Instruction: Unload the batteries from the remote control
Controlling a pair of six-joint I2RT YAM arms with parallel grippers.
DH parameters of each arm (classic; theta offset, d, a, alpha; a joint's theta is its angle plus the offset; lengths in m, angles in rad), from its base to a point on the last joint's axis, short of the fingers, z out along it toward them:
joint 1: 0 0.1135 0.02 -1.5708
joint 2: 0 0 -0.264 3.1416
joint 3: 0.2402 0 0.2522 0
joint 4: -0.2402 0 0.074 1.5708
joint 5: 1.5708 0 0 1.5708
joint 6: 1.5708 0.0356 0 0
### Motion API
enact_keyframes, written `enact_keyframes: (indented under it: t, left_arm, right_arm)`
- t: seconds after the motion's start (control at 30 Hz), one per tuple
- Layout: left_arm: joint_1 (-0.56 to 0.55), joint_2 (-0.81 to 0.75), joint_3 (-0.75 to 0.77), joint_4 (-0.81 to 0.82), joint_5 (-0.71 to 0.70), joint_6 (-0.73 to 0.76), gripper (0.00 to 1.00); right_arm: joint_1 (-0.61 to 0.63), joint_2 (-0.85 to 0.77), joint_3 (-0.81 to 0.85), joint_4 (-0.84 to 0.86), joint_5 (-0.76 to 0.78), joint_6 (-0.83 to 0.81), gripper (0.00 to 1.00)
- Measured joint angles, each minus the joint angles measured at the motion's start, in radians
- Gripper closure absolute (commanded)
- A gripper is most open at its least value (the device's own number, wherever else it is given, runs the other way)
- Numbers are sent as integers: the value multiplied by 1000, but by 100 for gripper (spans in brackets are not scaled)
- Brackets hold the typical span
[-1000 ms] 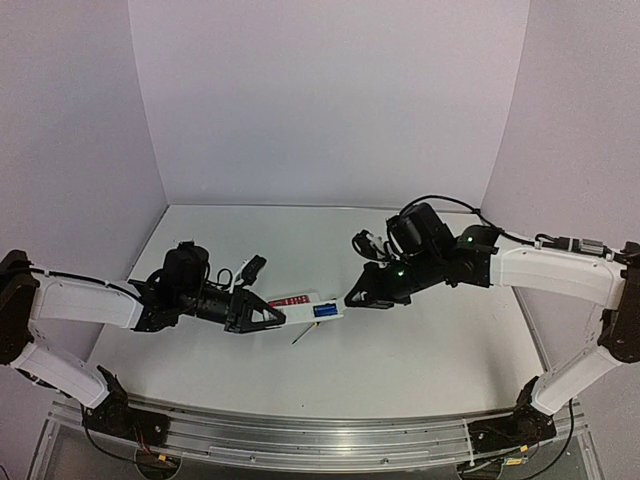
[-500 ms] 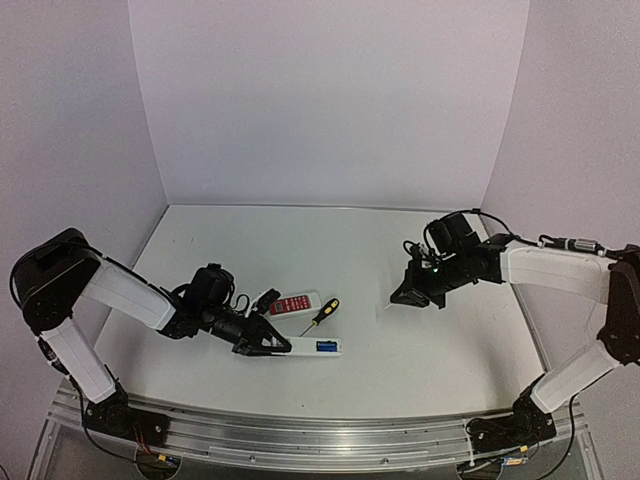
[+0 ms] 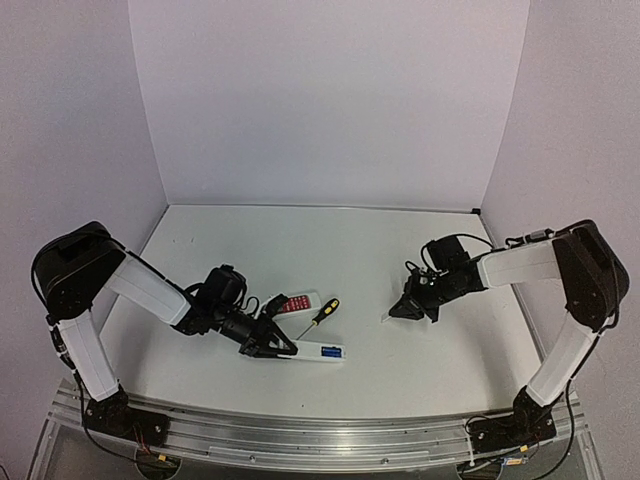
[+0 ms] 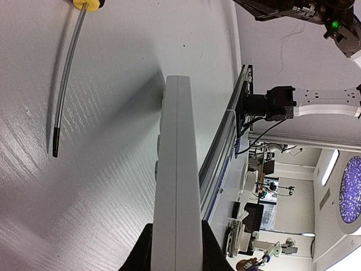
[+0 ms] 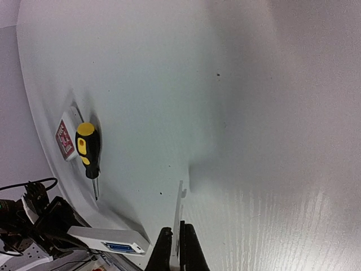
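My left gripper (image 3: pixel 281 346) is shut on one end of the slim white remote control (image 3: pixel 311 349), held low over the table near the front. In the left wrist view the remote control (image 4: pixel 176 169) shows edge-on, clamped between the black fingers (image 4: pixel 139 257). The blue batteries (image 3: pixel 331 351) sit in its open compartment, and the right wrist view also shows these batteries (image 5: pixel 120 247). At the right, my right gripper (image 3: pixel 397 312) is shut on a thin white battery cover (image 5: pixel 179 217), its free end down by the table.
A black-and-yellow screwdriver (image 3: pixel 322 313) lies just behind the white remote, with a shorter red-faced remote (image 3: pixel 294 301) to its left. The metal rail (image 3: pixel 300 440) runs along the table's front edge, close to the held remote.
The arms have drawn apart from mid-table. My left gripper has carried the remote down toward the front. My right gripper has taken the cover to the right and lowered it.
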Motion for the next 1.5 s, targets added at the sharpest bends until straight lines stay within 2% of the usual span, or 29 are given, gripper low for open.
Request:
enact_keyframes:
  t: [0.17,0.33,0.4,0.53,0.67,0.8,1.0,1.1,1.33,1.5]
  left_arm:
    - [0,3,12,-24,-3,5,69]
    - [0,3,19,-96,-38,21,46]
    - [0,3,20,-135,-58,32,41]
    - [0,-13,27,-206,-87,56,27]
    - [1,-70,36,-282,-154,80,1]
    - [5,-145,53,-380,-244,104,0]
    - [8,-232,88,-544,-406,130,0]
    - [9,-275,90,-584,-453,132,0]
    - [9,-381,90,-600,-537,132,0]
    - [9,-434,71,-580,-564,131,0]
  right_arm:
    - [-17,16,-25,34,-29,18,81]
    - [-17,16,-67,48,-28,30,70]
    - [-17,13,-79,49,-30,36,65]
    - [-17,-19,-102,54,-26,46,52]
    - [-17,-83,-127,35,-3,50,42]
    - [-17,-158,-128,-27,59,36,18]
    - [-17,-253,-125,-137,145,-28,13]
    - [-17,-278,-107,-185,138,-121,12]
    - [67,-270,56,-239,102,-563,10]
    - [145,-133,253,-228,14,-955,8]
